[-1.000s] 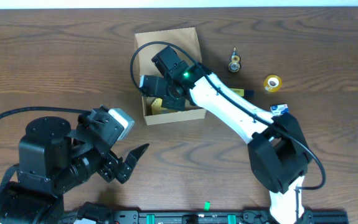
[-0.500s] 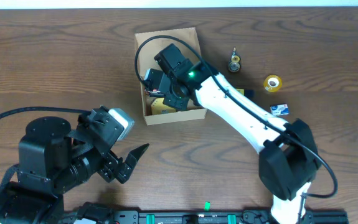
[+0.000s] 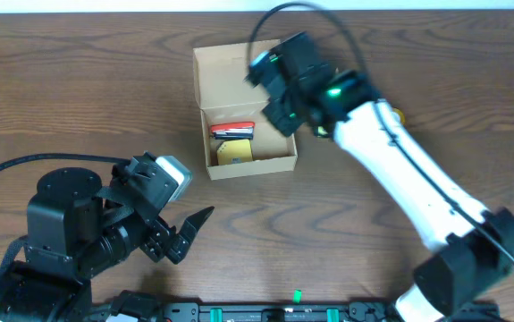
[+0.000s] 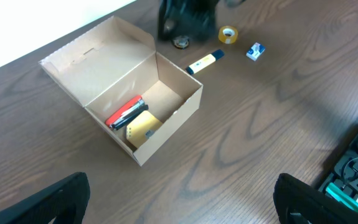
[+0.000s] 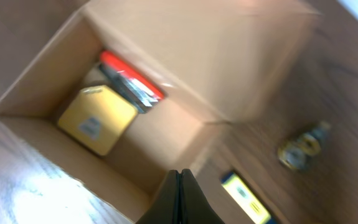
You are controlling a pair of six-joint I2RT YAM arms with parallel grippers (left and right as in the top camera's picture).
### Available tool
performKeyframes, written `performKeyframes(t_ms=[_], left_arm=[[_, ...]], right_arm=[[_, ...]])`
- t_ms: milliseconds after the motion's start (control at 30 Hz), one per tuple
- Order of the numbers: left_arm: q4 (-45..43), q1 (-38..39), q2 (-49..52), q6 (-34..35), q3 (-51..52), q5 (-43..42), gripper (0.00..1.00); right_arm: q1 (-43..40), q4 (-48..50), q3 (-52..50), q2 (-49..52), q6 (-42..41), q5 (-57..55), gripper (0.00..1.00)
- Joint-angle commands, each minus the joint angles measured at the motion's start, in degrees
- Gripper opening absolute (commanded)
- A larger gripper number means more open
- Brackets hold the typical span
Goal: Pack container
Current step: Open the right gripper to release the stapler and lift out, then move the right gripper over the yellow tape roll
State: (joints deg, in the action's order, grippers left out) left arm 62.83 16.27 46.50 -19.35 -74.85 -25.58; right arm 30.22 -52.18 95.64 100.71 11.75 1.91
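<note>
The container (image 3: 252,165) is a tan cardboard box on the wooden table, with its flap lid (image 3: 234,70) open toward the back. Inside lie a red tool (image 3: 231,130) and a small yellow square box (image 3: 234,153). Both also show in the left wrist view, the red tool (image 4: 124,112) beside the yellow box (image 4: 142,127). My right gripper (image 3: 282,118) is shut with nothing in it and hovers above the box's right wall; the right wrist view shows its tips (image 5: 180,180) pressed together. My left gripper (image 3: 194,234) is wide open well above the table to the front left of the box, also holding nothing.
To the right of the box lie a yellow marker (image 4: 203,62), a roll of yellow tape (image 4: 228,34), a small blue-and-white item (image 4: 255,51) and a brass-coloured piece (image 5: 300,149). The right arm covers most of these in the overhead view.
My right gripper has risen out of the box and swung right and back, uncovering the red tool and yellow box inside. The left arm has not moved.
</note>
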Motion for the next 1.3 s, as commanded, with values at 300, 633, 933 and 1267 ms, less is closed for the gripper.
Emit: performKeyframes(t_ms=[300, 633, 933, 1267], left_arm=[[0.0, -0.1, 0.0, -0.4, -1.1, -0.9, 0.95], [0.0, -0.1, 0.0, -0.4, -1.1, -0.9, 0.95], [0.0, -0.1, 0.0, -0.4, -1.1, -0.9, 0.95], [0.0, -0.1, 0.0, -0.4, -1.1, -0.9, 0.95]], right_arm=[[-17.9, -5.6, 0.6, -4.0, -9.6, 0.3, 0.01], [-27.1, -3.6, -5.7, -3.9, -9.6, -10.9, 0.21], [-32.4, 8.2, -18.6, -3.9, -7.8, -10.7, 0.91], [-32.8, 20.8, -26.1, -0.4, -5.7, -7.9, 0.98]])
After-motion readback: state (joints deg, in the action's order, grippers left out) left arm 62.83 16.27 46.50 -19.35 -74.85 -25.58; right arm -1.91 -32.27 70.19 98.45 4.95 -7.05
